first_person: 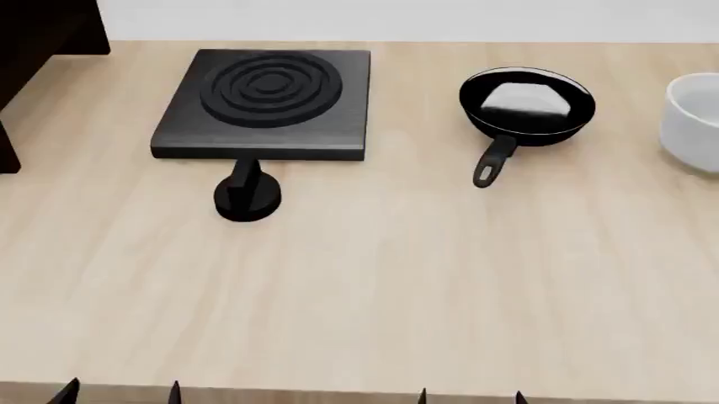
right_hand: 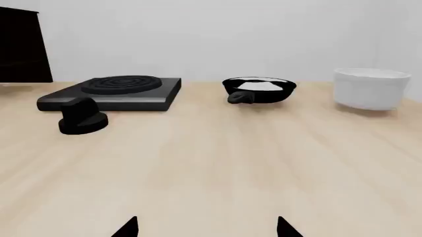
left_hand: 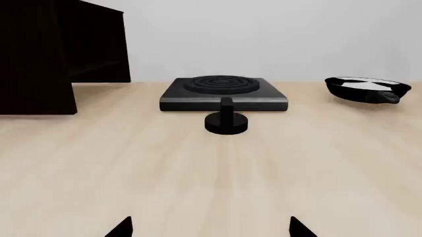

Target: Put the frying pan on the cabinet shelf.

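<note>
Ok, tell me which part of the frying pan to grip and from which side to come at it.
Grip the frying pan by its short handle, probably with the right end effector. The handle sticks out toward the robot's side of the table, free of the white bowl and the burner plate, so come from the near edge, closing across the handle above its eyelet.

Showing only as dark fingertips at the near frame edge: left end effector (first_person: 121, 390) and right end effector (first_person: 470, 396). Running off the frame: dark cabinet (first_person: 34, 50), shelf boards lost in blackness; white bowl (first_person: 693, 118). Wholly in view: frying pan (left_hand: 366, 90).
</note>
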Robot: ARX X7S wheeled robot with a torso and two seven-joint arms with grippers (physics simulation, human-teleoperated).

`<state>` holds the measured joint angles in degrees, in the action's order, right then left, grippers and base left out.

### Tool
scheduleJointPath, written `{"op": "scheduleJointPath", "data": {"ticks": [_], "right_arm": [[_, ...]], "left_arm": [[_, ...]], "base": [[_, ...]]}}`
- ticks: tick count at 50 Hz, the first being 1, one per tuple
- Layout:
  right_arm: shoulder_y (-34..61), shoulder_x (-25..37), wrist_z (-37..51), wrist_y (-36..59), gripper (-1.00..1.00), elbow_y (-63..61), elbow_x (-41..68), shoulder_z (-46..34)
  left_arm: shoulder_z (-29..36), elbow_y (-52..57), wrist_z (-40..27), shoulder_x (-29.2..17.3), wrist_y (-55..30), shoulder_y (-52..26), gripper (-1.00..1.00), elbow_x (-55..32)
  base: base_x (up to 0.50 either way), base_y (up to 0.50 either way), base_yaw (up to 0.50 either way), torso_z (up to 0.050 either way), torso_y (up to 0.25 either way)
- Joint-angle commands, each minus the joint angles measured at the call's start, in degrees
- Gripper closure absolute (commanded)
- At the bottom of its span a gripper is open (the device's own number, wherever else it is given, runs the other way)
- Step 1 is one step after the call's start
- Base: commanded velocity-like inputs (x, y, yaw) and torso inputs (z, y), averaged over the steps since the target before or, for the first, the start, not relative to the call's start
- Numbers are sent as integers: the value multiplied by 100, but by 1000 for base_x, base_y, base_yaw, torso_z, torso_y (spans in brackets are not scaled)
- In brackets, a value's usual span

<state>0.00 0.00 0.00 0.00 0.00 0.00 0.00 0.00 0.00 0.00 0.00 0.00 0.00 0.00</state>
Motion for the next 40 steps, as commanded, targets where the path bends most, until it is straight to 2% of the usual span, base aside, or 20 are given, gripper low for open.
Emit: {"op": "scheduleJointPath", "data": {"ticks": [1, 19, 40], "right_arm": [[0, 54, 72, 0, -100, 0, 0, -72], [28, 331, 446, 232, -100, -53, 128, -406], [54, 505, 631, 328, -100, -134, 216, -601]], "left_arm": [[0, 0, 0, -57, 0, 0, -100, -56], [547, 16, -136, -404, 375, 81, -100, -204], [693, 34, -266, -506, 336, 72, -100, -457]], "base": [[0, 0, 0, 0, 0], [0, 0, 0, 1, 0], [0, 0, 0, 50, 0]]}}
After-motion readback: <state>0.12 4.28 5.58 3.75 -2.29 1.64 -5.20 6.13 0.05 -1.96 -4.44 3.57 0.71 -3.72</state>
